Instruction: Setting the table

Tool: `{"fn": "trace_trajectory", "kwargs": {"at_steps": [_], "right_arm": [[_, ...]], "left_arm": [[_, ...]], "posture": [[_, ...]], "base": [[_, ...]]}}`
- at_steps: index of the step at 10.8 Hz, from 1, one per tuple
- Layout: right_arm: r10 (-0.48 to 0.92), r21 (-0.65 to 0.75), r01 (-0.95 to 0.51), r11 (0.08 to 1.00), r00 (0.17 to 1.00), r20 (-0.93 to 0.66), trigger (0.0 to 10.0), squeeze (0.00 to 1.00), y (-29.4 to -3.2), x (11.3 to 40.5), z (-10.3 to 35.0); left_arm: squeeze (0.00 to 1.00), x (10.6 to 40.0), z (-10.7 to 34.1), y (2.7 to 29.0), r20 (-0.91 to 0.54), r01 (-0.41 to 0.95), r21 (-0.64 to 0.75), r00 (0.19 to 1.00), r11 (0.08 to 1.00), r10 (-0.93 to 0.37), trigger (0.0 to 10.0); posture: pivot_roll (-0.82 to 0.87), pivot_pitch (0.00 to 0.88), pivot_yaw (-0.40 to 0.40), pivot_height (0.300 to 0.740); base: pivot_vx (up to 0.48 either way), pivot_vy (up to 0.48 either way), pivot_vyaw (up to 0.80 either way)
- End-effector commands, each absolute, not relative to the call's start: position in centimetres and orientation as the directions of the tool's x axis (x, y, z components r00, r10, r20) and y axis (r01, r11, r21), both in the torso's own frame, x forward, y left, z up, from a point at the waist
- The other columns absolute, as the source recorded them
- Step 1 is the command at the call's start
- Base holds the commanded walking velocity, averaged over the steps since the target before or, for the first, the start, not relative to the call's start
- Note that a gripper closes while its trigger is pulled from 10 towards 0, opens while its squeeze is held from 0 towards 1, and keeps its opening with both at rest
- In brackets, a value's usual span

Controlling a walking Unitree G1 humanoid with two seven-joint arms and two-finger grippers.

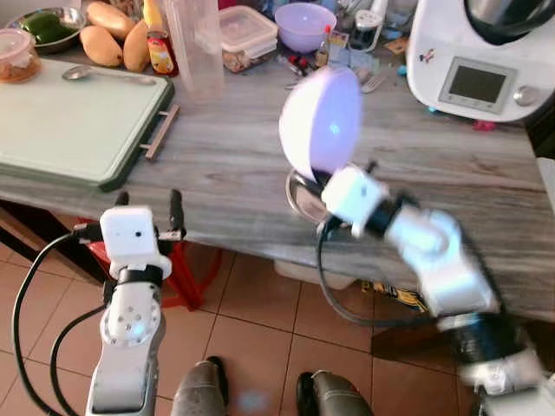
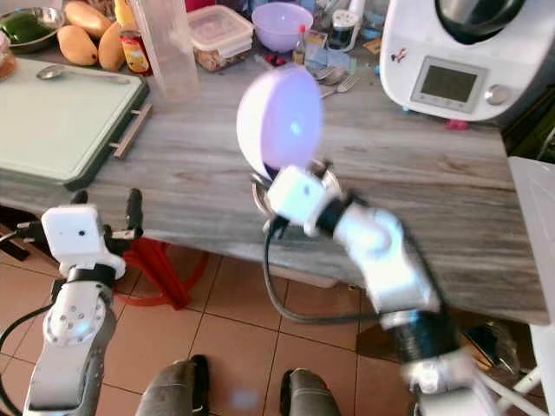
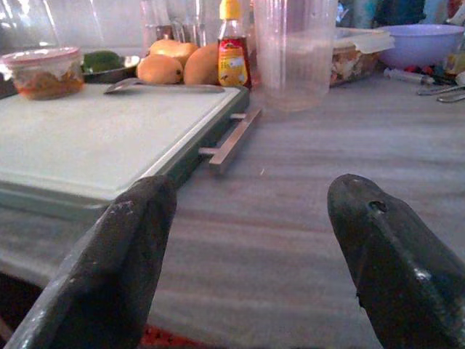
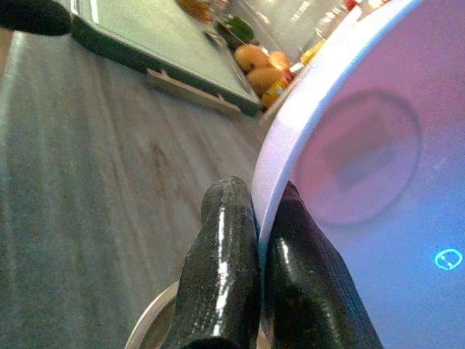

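Two claws in view: one per arm, the left at the near edge of the grey wood-grain tabletop (image 1: 234,165), the right out over it.
Right claw (image 4: 258,240): centre of the head views, fingers pinched tight on the rim of a pale lilac bowl (image 1: 323,123); one finger on each side of the wall.
Lilac bowl: held up on edge, tilted, above the tabletop at frame centre; hollow inside faces the head camera.
Below the bowl: a round metal rim (image 1: 299,195) sits on the tabletop just under the claw; what it belongs to cannot be told.
Left claw (image 3: 254,240): lower left of the head views, fingers spread apart, gripping nothing, level with the tabletop edge.
Cutting board (image 1: 74,121): green with a pale top, upper left, lying flat; a spoon (image 1: 87,74) rests on its far edge.
Far left corner: mangoes (image 1: 102,45), a sauce bottle (image 1: 159,48), a clear plastic jug (image 1: 198,52).
Top centre: a second lilac bowl (image 1: 305,24), beside a lidded food container (image 1: 247,33).
Upper right: a white kitchen appliance (image 1: 477,61) with a small screen.
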State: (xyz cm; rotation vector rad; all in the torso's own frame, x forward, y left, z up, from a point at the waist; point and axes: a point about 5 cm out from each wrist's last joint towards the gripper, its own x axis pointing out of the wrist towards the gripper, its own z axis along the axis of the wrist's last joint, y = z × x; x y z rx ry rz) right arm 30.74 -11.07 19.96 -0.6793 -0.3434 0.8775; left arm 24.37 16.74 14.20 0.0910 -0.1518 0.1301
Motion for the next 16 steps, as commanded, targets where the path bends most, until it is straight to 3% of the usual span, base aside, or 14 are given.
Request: {"fn": "trace_trajectory", "kwargs": {"at_steps": [1, 5, 7, 10, 16], "right_arm": [[0.825, -0.671, -0.634, 0.384, 0.562, -0.059, 10.0, 0.00, -11.6, 31.2, 20.1], [0.858, -0.631, -0.773, 0.069, 0.369, -0.358, 10.0, 0.00, -12.2, 32.2, 19.0], [0.842, -0.671, -0.741, -0.001, 0.362, -0.401, 10.0, 0.00, -12.5, 33.3, 19.5], [0.833, -0.692, -0.718, -0.074, 0.337, -0.439, 10.0, 0.00, -12.3, 34.3, 20.4], [0.796, -0.744, -0.662, -0.095, 0.399, -0.456, 10.0, 0.00, -12.7, 36.6, 21.6]], "left_arm": [[0.00, 24.2, 14.5, 16.6, 0.156, -0.131, 0.084, 0.981, 0.988, 0.117, 10.0], [0.00, 23.6, 14.1, 16.6, 0.109, -0.101, 0.084, 0.990, 0.991, 0.091, 10.0], [0.00, 22.5, 13.6, 16.9, 0.077, -0.093, 0.108, 0.993, 0.990, 0.085, 10.0], [0.00, 22.5, 13.8, 16.7, 0.079, -0.088, 0.100, 0.994, 0.991, 0.080, 10.0], [0.00, 22.4, 13.8, 16.7, 0.070, -0.095, 0.088, 0.994, 0.992, 0.089, 10.0]], "posture": [[-0.01, 0.192, -0.046, 0.740], [0.01, 0.203, -0.033, 0.740], [0.02, 0.211, -0.028, 0.740], [0.02, 0.217, -0.026, 0.740], [0.04, 0.230, -0.034, 0.740]], "base": [[0.000, 0.000, 0.00], [0.000, 0.000, 0.00], [0.000, 0.000, 0.00], [0.000, 0.000, 0.00], [0.000, 0.000, 0.00]]}}
